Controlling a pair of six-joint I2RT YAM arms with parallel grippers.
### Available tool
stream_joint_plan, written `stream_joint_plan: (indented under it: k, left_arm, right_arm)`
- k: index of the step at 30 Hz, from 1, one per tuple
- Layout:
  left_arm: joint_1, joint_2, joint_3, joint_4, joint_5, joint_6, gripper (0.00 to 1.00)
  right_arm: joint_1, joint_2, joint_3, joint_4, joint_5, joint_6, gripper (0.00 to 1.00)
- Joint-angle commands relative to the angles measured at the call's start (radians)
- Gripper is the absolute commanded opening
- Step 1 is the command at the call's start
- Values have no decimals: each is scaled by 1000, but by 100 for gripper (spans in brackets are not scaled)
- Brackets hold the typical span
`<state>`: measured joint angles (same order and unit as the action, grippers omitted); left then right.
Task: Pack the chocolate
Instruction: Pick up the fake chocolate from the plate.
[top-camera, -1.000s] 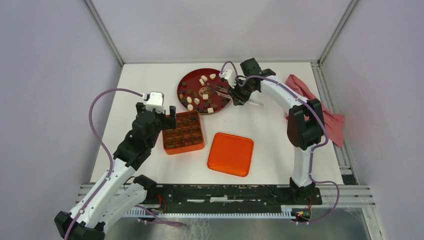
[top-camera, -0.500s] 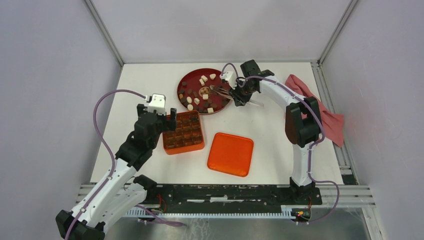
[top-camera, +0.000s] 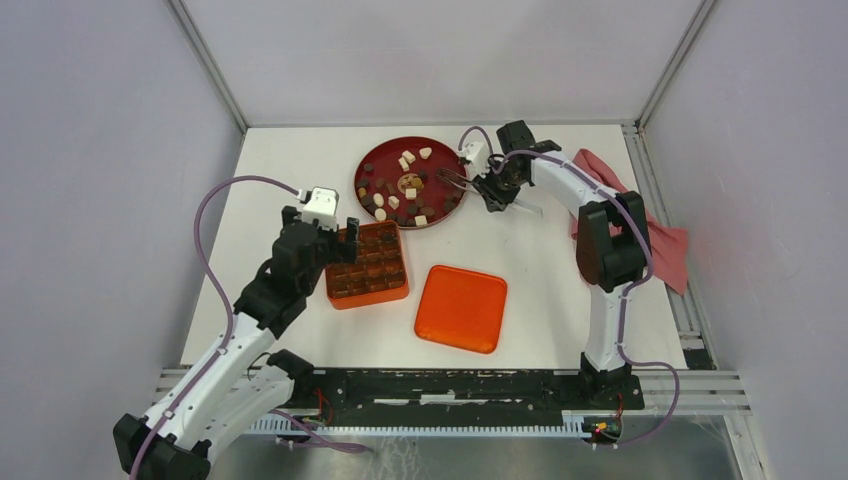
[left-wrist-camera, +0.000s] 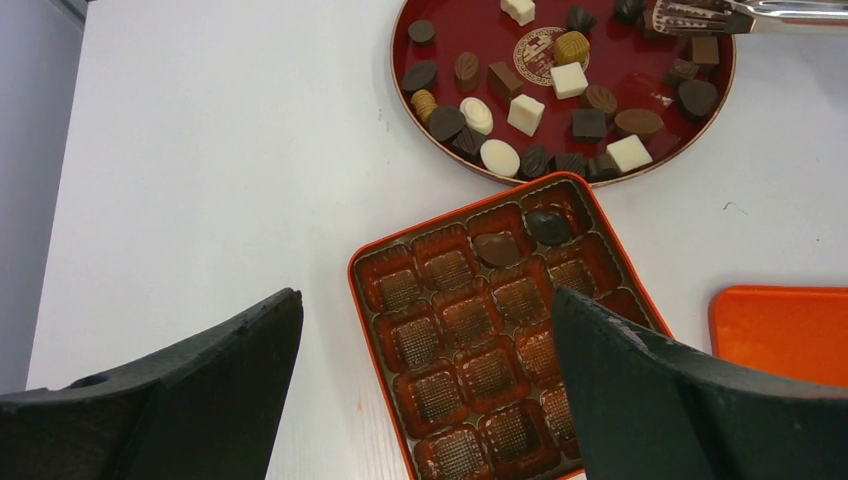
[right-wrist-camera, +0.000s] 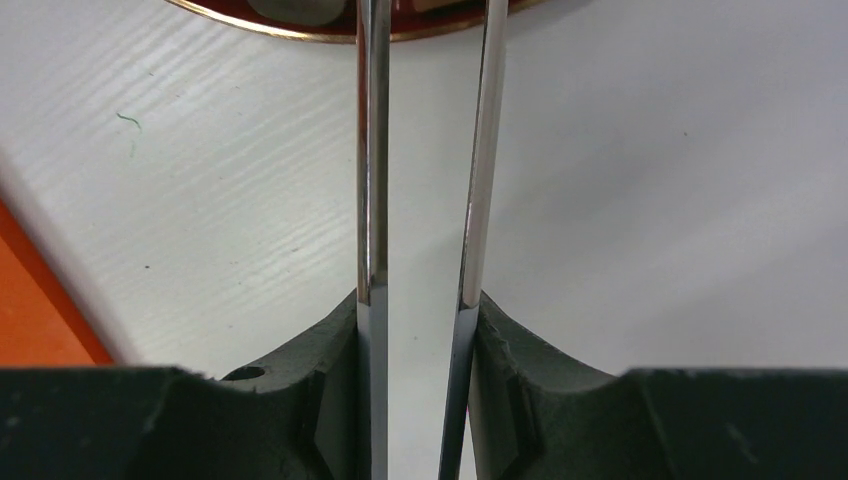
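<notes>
Several chocolate pieces (top-camera: 400, 190), dark and cream-white, lie on the red plate (top-camera: 368, 160) at the back. In the left wrist view they show as chocolate pieces (left-wrist-camera: 526, 113) on the plate (left-wrist-camera: 655, 85). My right gripper (top-camera: 492, 190) (right-wrist-camera: 418, 305) is shut on metal tongs (top-camera: 455, 180) (right-wrist-camera: 372, 150). Their tips (left-wrist-camera: 690, 14) hover over the plate's right side, and I cannot tell if they hold a piece. My left gripper (top-camera: 322, 228) (left-wrist-camera: 425, 295) hangs open over the orange compartment box (top-camera: 367, 263) (left-wrist-camera: 480, 340), which holds two dark pieces (left-wrist-camera: 498, 248) in its far cells.
An orange lid (top-camera: 461, 307) (left-wrist-camera: 790, 325) lies flat to the right of the box. A red cloth (top-camera: 640, 220) is bunched at the table's right edge, beside the right arm. Metal frame rails border the table.
The right arm drew the tongs back to the right, from the plate's middle to its right side. The left gripper shifted slightly toward the box and stayed open.
</notes>
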<state>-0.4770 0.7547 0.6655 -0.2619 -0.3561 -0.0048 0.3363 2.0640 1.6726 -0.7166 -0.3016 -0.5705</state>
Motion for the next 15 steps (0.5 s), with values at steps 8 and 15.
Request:
stream_joint_plan:
  k: [8, 15]
  left_arm:
    - [8, 8, 69, -3, 94, -26, 98]
    - [6, 23, 75, -8, 117, -27, 98]
  right_arm:
    - [-39, 0, 85, -64, 38, -40, 41]
    - [-39, 66, 186, -120, 33, -55, 42]
